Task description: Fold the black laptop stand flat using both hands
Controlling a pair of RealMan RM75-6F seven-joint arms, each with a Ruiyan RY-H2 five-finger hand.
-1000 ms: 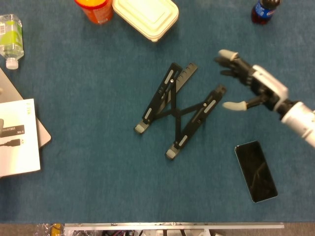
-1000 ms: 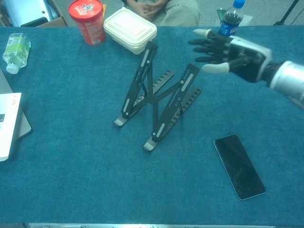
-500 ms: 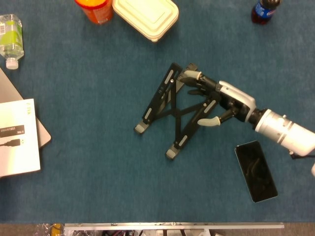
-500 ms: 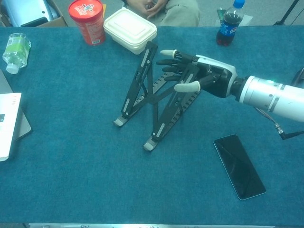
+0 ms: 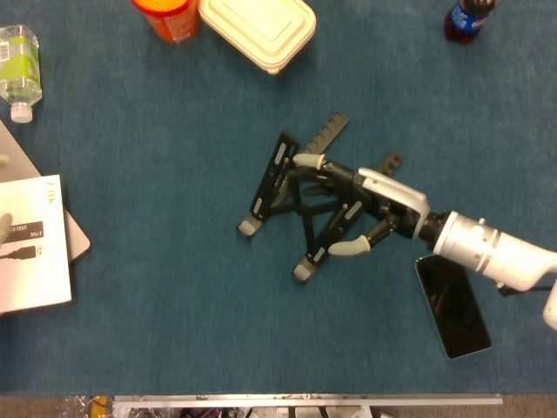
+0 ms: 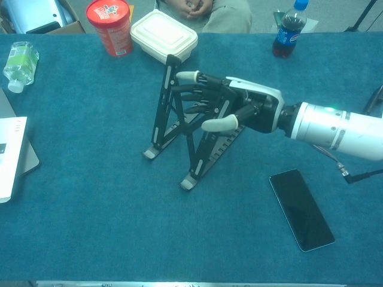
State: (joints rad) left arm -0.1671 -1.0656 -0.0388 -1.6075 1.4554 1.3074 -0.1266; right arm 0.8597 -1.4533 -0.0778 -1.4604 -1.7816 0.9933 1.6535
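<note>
Head view: black hinged laptop stand (image 5: pixel 300 205) standing mid-table on blue cloth (image 5: pixel 157 287), feet toward the near-left. Right hand (image 5: pixel 361 205) reaching in from the right, fingers spread through the frame, thumb by the nearer rail; whether gripping or only touching, cannot tell. Dark flat phone (image 5: pixel 451 303) just below the forearm. Left hand's fingertips just seen at the left edge.

Chest view: stand (image 6: pixel 179 128) still propped upright, legs crossed. Right hand (image 6: pixel 230 110) against its upper bars, pale fingertips (image 6: pixel 187 76) at the far rail. Cream lidded box (image 6: pixel 164 36) and red tub (image 6: pixel 110 25) behind; cola bottle (image 6: pixel 286 30) far right.
</note>
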